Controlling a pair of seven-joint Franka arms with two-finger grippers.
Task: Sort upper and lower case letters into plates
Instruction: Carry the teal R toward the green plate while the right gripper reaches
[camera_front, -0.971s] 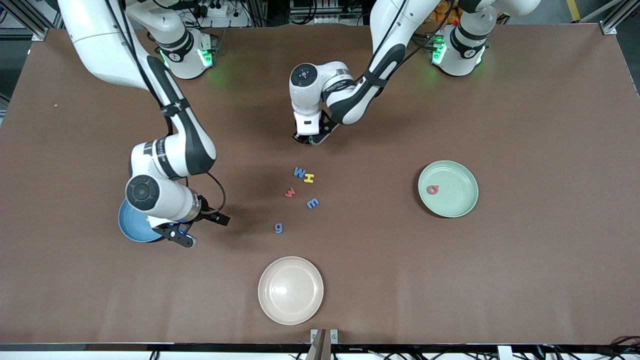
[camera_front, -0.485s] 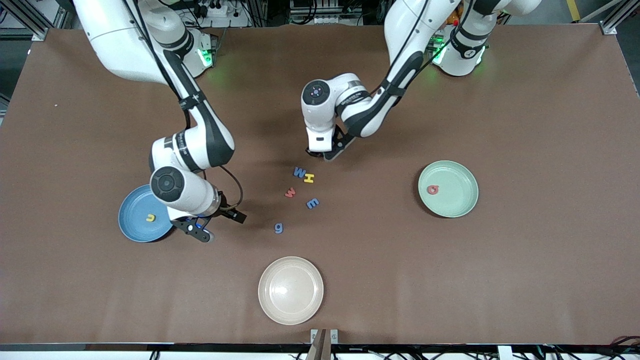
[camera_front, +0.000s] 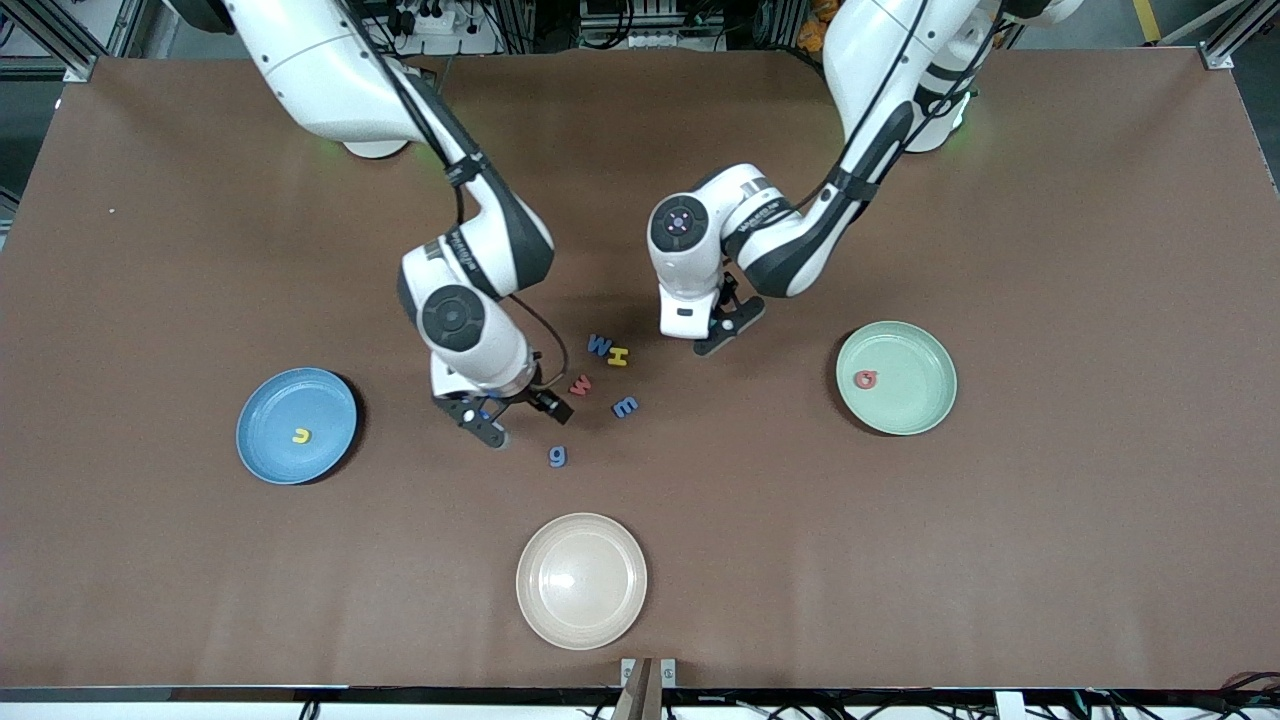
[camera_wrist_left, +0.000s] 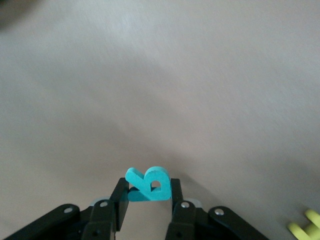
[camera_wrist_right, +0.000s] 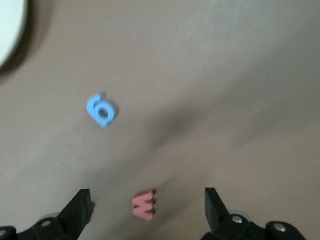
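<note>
Between the left gripper's (camera_wrist_left: 148, 200) jaws a teal letter (camera_wrist_left: 148, 184) is pinched, above bare tabletop (camera_front: 1050, 520) at nine o'clock of the mint plate (camera_front: 920, 405) holding a red letter (camera_front: 865, 379). Right gripper (camera_front: 487, 425), jaws spread wide, hangs left of the red w (camera_front: 580, 384), blue g (camera_front: 557, 456) at five o'clock. Blue plate (camera_front: 270, 450) carries a yellow letter (camera_front: 301, 435).

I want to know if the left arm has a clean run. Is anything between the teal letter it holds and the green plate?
Nothing visible does. The left gripper, shut on the teal letter, is over bare table, and only bare table lies between there and the green plate.
</note>
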